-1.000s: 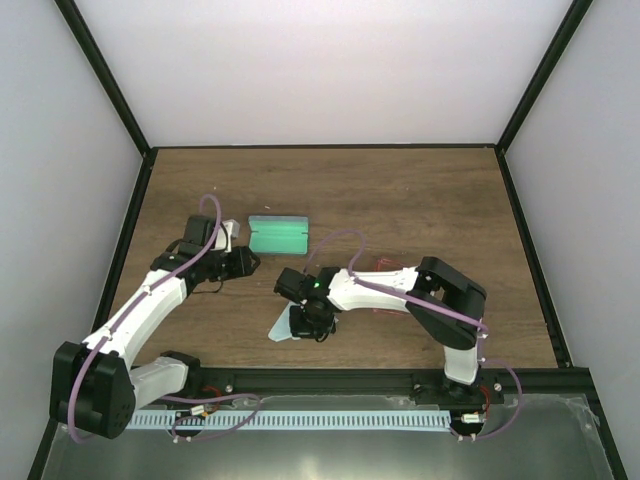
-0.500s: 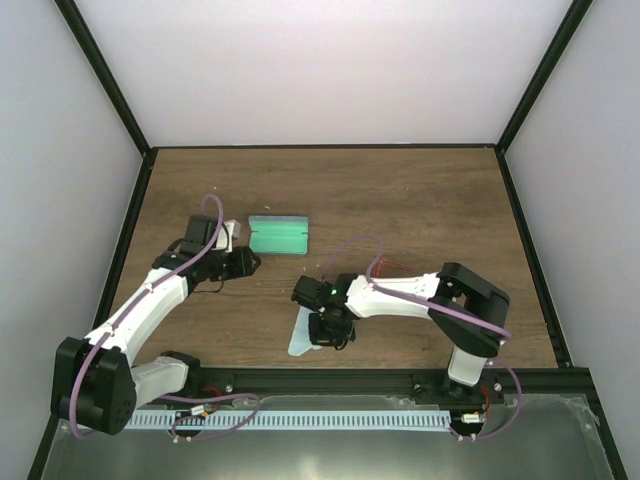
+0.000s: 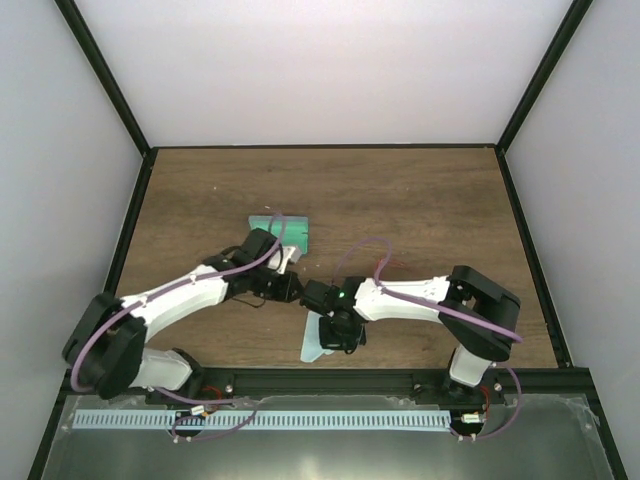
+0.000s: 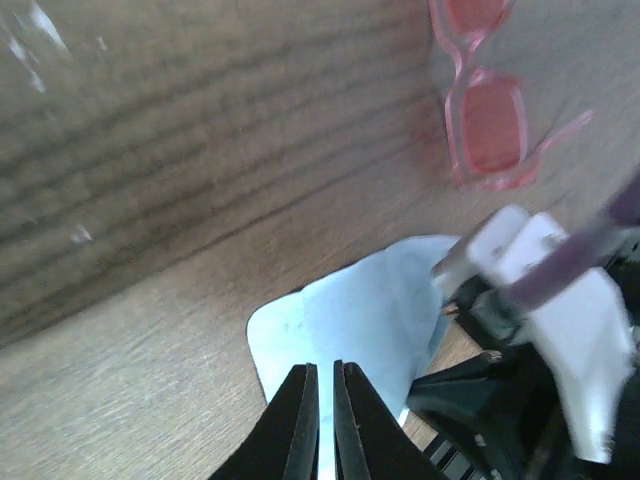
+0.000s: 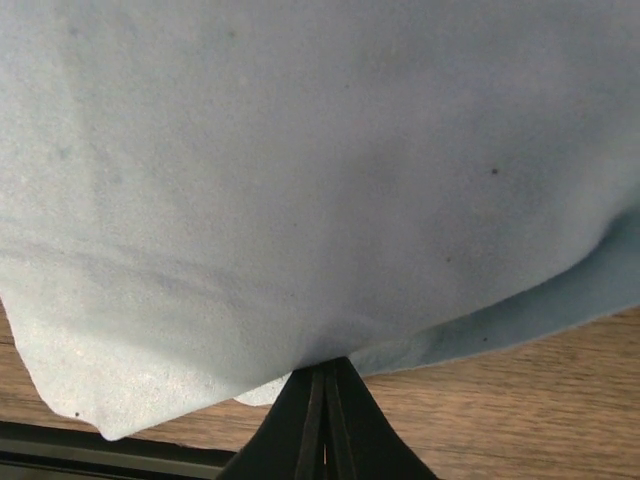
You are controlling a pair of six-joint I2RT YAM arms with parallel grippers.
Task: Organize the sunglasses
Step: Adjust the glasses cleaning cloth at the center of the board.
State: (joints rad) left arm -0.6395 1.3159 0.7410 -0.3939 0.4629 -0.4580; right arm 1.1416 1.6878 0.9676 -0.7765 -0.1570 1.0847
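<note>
The red translucent sunglasses (image 4: 482, 125) lie open on the wood, seen at the top right of the left wrist view; in the top view my right arm hides most of them. My right gripper (image 3: 338, 335) is shut on the light blue cloth (image 3: 314, 347), pinching its edge (image 5: 323, 368) so the cloth (image 5: 300, 180) drapes over that view. My left gripper (image 3: 292, 287) hangs just left of the right wrist, its fingers (image 4: 322, 368) almost together and empty above the cloth (image 4: 360, 310). The green-blue case (image 3: 296, 232) lies behind the left arm, partly covered.
The black rail of the table's near edge (image 3: 330, 378) runs just below the cloth. The two arms nearly meet at the table's middle front. Black frame posts and white walls bound the table on three sides.
My left arm has swung right, from beside the case to right by the right wrist. My right gripper has drawn the cloth a little right and towards the near edge.
</note>
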